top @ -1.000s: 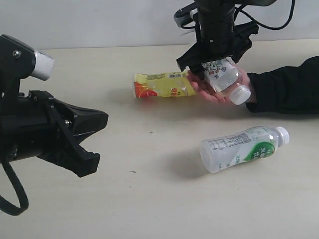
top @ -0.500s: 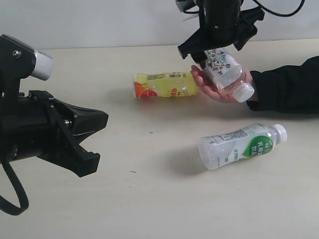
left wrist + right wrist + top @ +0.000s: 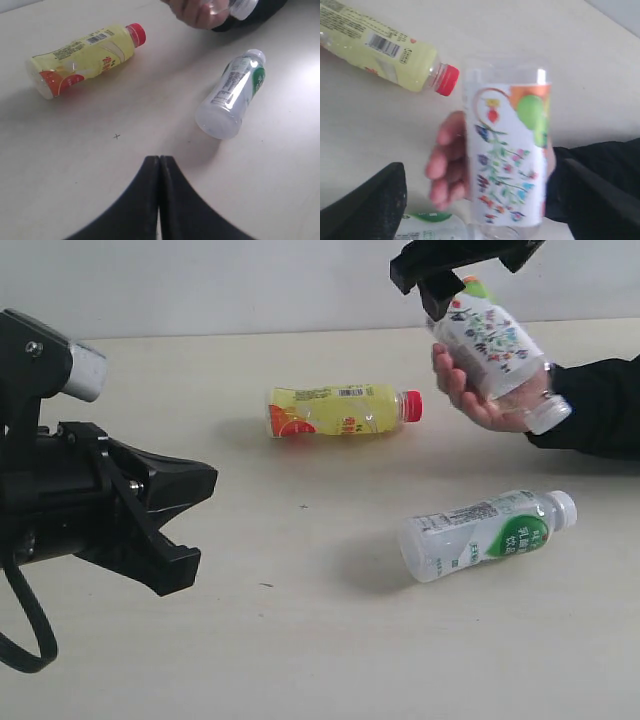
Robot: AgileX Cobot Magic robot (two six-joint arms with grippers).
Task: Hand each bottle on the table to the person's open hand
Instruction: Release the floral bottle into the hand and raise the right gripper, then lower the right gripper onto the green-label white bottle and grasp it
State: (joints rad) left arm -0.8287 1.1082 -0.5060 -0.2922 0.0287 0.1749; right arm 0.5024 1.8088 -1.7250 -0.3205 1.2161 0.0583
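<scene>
- Floral bottle (image 3: 492,345) lies tilted in the hand (image 3: 465,390), cap pointing down and away from the right gripper
- Right gripper (image 3: 455,265) is spread wide by the bottle's base, fingers clear of its sides, gripping nothing
- Yellow bottle (image 3: 335,410) and green bottle (image 3: 480,535) lie on their sides on the surface (image 3: 300,660), well apart
- Left gripper (image 3: 159,160) has fingers pressed together, empty, over the surface

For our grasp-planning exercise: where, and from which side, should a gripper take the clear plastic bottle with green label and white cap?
Grip the clear green-labelled bottle mid-body, coming from above, jaws across its width. It lies on its side on the pale table, so the round label section is likely the steadiest hold.
</scene>
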